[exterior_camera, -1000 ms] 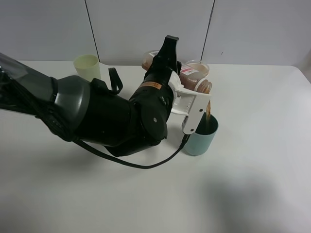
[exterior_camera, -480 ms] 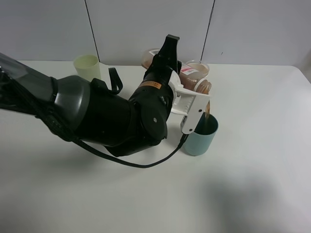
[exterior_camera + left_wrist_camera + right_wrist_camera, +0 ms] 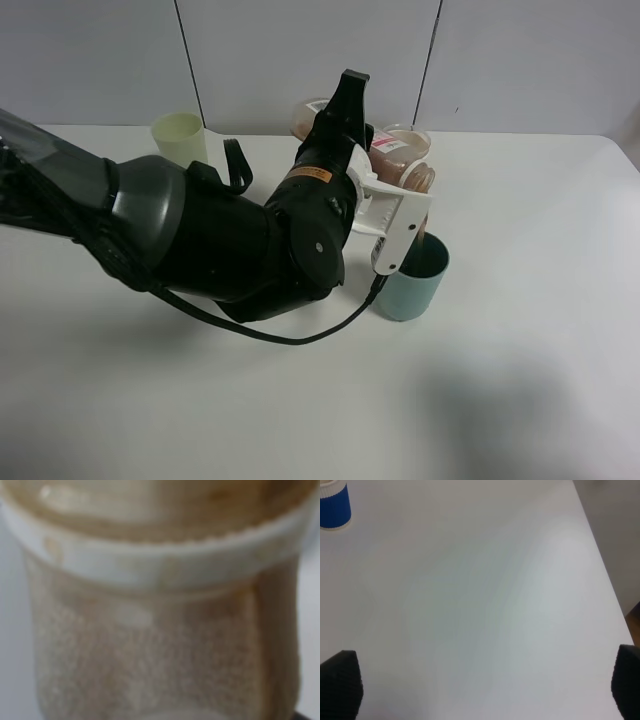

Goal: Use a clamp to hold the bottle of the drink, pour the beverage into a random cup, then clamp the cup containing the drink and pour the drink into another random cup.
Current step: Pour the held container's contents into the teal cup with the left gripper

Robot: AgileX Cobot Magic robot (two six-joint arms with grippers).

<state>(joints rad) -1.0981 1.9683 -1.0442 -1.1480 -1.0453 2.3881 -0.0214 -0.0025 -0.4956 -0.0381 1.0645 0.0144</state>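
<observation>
My left gripper (image 3: 398, 205), with black fingers (image 3: 403, 228), is shut on the drink bottle (image 3: 402, 158). The bottle holds brown liquid, has a pink label, and is tipped with its mouth over the teal cup (image 3: 414, 287) on the white table. In the left wrist view the bottle (image 3: 160, 630) fills the frame, blurred, and the fingers are hidden. A pale yellow-green cup (image 3: 180, 138) stands at the back left. My right gripper (image 3: 480, 690) is open and empty above bare table; only its dark fingertips (image 3: 340, 680) show. It is out of the exterior view.
The bulky black left arm (image 3: 220, 240) covers the table's middle left and hides part of the bottle. A blue ribbed cup (image 3: 334, 505) shows in the right wrist view. The table's edge (image 3: 607, 585) runs along one side of that view.
The brown stream that fell from the bottle's mouth into the teal cup has thinned to almost nothing. The arm and bottle have barely moved.
</observation>
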